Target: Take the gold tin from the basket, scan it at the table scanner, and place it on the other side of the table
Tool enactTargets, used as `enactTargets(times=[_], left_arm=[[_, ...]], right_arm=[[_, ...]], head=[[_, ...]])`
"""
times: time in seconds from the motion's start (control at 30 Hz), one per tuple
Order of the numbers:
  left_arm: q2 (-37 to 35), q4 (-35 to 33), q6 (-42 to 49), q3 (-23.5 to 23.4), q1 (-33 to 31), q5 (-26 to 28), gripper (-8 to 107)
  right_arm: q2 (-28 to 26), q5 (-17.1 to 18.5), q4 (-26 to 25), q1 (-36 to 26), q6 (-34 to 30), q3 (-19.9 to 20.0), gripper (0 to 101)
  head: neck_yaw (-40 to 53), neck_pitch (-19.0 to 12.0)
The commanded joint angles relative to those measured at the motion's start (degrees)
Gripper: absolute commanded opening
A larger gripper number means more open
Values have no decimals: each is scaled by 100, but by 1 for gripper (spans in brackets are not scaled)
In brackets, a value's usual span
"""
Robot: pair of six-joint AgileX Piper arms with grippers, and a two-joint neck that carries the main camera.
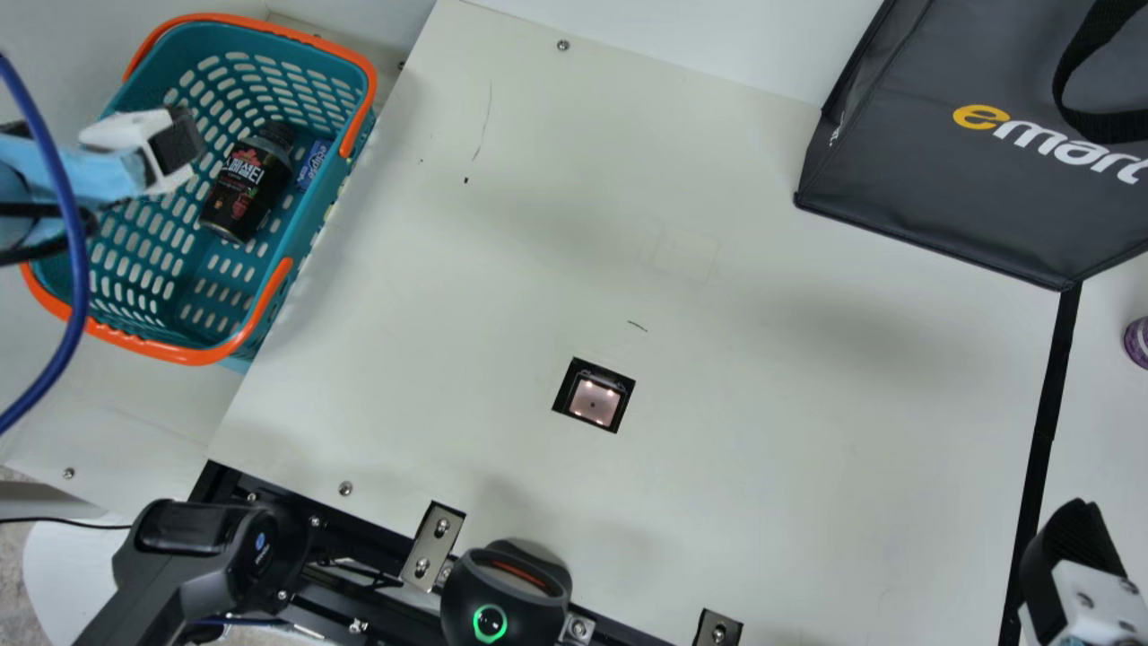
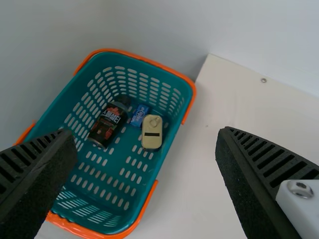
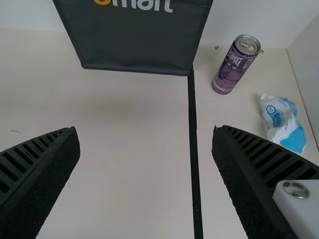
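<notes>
Gold tin (image 2: 152,132), in the left wrist view, lies on the floor of the teal basket (image 2: 172,130) near its side wall. A small blue pack (image 2: 140,115) is just beside it, and past that pack lies a dark bottle (image 2: 108,122). The ribbed fingers (image 2: 35,174) are spread wide apart with nothing between them.

In the main view, the left gripper (image 1: 178,151) hangs above the basket, which sits just beside the left edge of the cream counter (image 1: 762,404). The table scanner (image 1: 594,402) is set into the counter, its small lights glowing. A dark bag (image 1: 951,188) with black handles is at the far right, and the right gripper (image 1: 1072,538) is over the near right, beside a black strip (image 1: 1045,413).

In the right wrist view, the right gripper's fingers (image 3: 42,174) are well parted too, with nothing between them. The black strip runs up to the bag; on its other side a purple can (image 3: 236,64) stands near a crumpled white and blue packet (image 3: 284,122).
</notes>
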Motion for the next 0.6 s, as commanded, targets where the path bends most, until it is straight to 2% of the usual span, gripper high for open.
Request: enactTargets(times=[0.0, 0.3, 0.57], left_arm=[[89, -86, 164, 22, 326, -75, 90], [635, -622, 1449, 114, 1145, -347, 90], [1418, -1235, 2902, -46, 1837, -388, 90]], right_arm=[[0, 0, 0, 0, 0, 0, 95], [0, 0, 0, 0, 0, 0, 95], [0, 0, 0, 0, 0, 0, 95]], head=[[23, -166], [23, -166], [23, -166]])
